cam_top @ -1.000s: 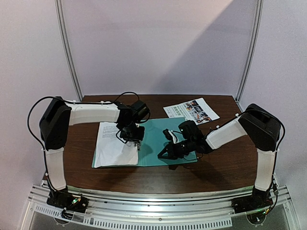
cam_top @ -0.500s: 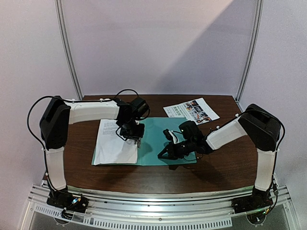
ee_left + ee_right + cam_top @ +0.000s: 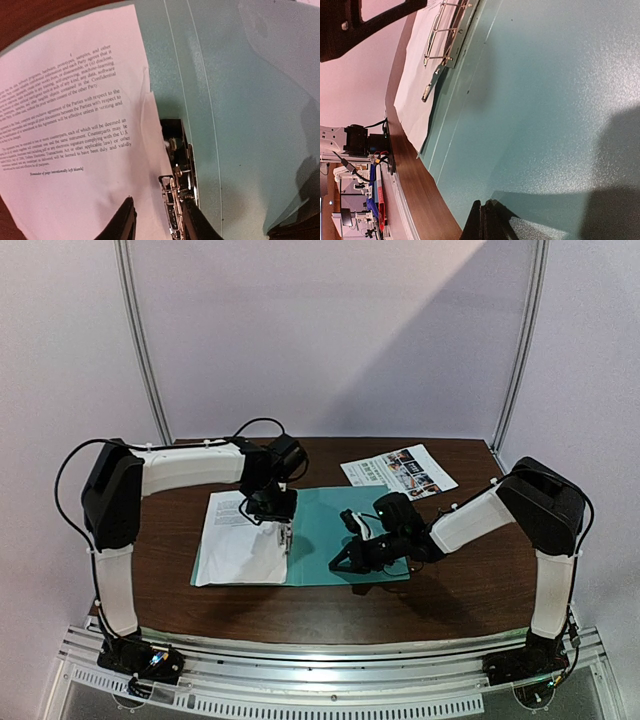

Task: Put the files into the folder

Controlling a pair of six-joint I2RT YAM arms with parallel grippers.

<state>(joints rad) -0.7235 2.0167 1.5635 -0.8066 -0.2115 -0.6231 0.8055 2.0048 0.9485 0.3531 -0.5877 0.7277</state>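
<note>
Thin teal-green card folder (image 3: 325, 540) lies open, plain white text sheet (image 3: 240, 545) on its left half, edge at the small metal spine clip (image 3: 176, 192). Left gripper (image 3: 159, 222) hovers over the clip, jaws slightly apart, holding nothing. Right gripper (image 3: 487, 220), pinched closed, pins the right flap. I'd square that edge under the clip first; colour photo sheet (image 3: 400, 470) is by the table's (image 3: 470, 575) far right corner.

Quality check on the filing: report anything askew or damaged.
The text sheet is buckled into a raised flap at its edge beside the metal clip instead of lying flat on the folder. The photo sheet lies apart on the table, outside the folder.
</note>
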